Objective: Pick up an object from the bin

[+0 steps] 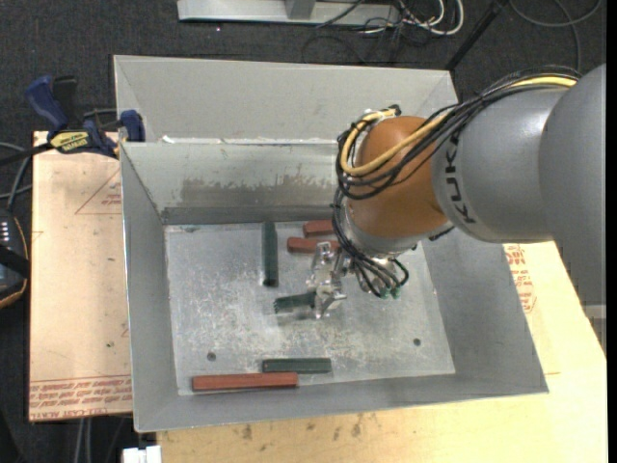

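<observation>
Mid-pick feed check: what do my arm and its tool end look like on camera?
A thick, rounded silver-grey arm with black KUKA lettering. Its wrist wears a smooth orange cover, looped by black and yellow cables. Below it sits a small silvery metal gripper.

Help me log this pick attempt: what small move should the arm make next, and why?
Probably lower slightly onto the short dark green stick mid-bin: the gripper is at its right end, and the other sticks lie apart from it.
</observation>
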`<state>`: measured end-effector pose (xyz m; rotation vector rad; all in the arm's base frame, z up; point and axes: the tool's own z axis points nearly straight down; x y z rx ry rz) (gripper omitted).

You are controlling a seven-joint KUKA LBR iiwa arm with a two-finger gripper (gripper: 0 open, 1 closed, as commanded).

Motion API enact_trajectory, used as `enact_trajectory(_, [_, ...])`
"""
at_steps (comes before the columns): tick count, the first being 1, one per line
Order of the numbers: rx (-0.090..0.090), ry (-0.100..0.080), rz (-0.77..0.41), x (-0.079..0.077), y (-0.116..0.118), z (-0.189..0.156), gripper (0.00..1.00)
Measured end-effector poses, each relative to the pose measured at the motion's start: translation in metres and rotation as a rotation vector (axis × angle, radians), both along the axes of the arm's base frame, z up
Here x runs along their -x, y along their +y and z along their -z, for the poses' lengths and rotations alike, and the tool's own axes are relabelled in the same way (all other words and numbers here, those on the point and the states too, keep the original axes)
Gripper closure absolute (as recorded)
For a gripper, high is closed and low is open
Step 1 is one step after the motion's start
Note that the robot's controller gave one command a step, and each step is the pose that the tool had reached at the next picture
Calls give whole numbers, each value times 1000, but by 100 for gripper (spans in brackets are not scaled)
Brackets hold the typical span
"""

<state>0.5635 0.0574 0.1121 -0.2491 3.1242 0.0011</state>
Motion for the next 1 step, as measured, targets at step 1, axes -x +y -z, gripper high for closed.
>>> enact_trajectory(1, [0, 0, 0, 0, 0, -3, 100])
